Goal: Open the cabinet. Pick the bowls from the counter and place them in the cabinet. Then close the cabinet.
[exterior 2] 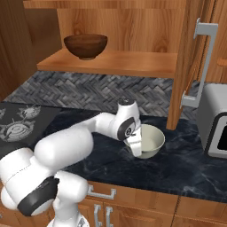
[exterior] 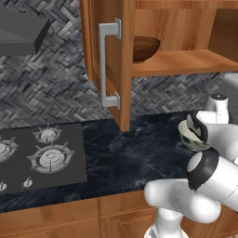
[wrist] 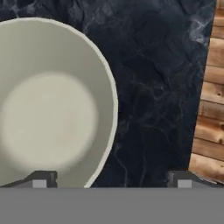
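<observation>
Hand view looks straight down on the cream bowl [wrist: 48,109], its pale inside plain and unmarked, sitting on the black marble worktop [wrist: 153,87]; claw [wrist: 111,180] spread wide and released, one fingertip [wrist: 40,180] over the bowl's inside near the rim, the other out over bare marble, so the rim runs between them; whether either tip touches the bowl I cannot tell; wooden floor planks [wrist: 210,109] show past the worktop's edge

Right base view: cream bowl [exterior 2: 150,141] upright on the worktop [exterior 2: 190,164], right of the hob [exterior 2: 20,124] and just left of a grey toaster oven [exterior 2: 215,126]; claw [exterior 2: 135,144] down at the bowl's left rim, wrist bent over it; cabinet [exterior 2: 128,62] open, its right door [exterior 2: 193,57] swung toward the camera with the grey bar handle [exterior 2: 201,62] on it; dark wooden bowl [exterior 2: 85,45] upright on the left part of the cabinet shelf

Left base view: left door [exterior: 107,65] also swung out, handle [exterior: 109,65] facing the camera; wooden bowl [exterior: 145,48] partly hidden behind that door, on the shelf; cream bowl [exterior: 191,138] with dark leaf marks on its outside, half covered by the arm; lower drawers [exterior: 69,218] along the near edge
</observation>
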